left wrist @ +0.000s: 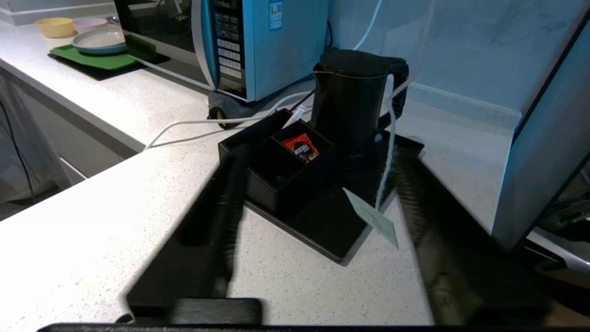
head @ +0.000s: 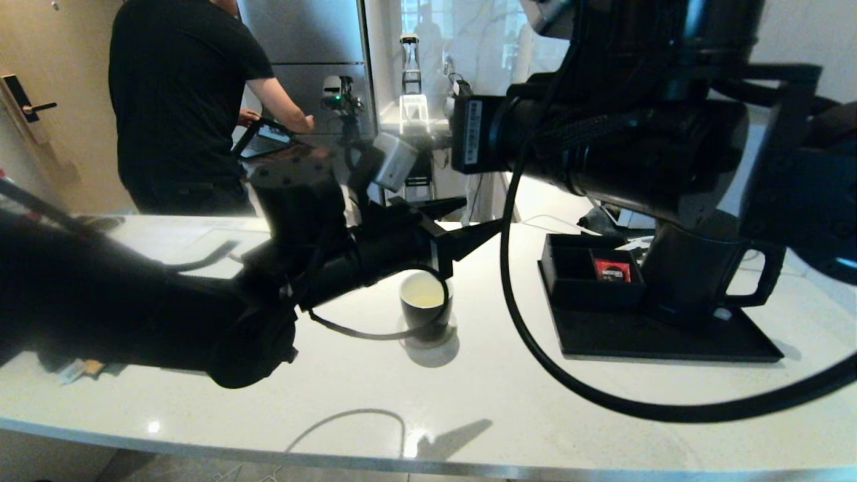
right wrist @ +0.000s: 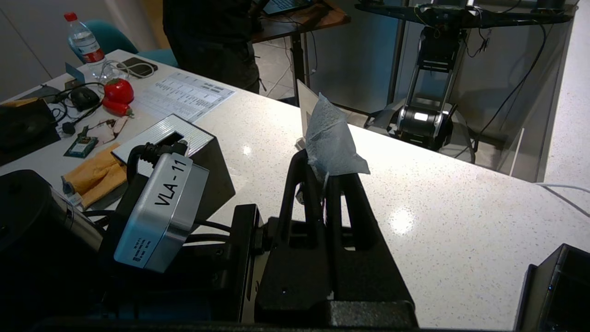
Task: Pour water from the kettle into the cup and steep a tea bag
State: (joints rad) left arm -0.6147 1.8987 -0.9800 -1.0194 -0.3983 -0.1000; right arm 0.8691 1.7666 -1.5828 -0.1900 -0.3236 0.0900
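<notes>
1. The right gripper (right wrist: 325,174) is raised above the counter (head: 469,395); its jaws are closed on the tea bag (right wrist: 333,140), which stands up above the fingertips.
2. The string (left wrist: 391,138) hangs down, with the paper tag (left wrist: 371,217) at its end, seen between the left jaws.
3. The left gripper (head: 479,218) hovers just above the cup (head: 426,309); its jaws are wide apart and hold nothing.
4. The cup stands on the counter and contains water (head: 423,290).
5. The kettle (head: 689,268) stands on the black tray (head: 669,340), well apart from the cup

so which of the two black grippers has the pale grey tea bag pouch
The right gripper: it is shut on the pale grey tea bag, while the left gripper is open, gripping nothing.
</notes>
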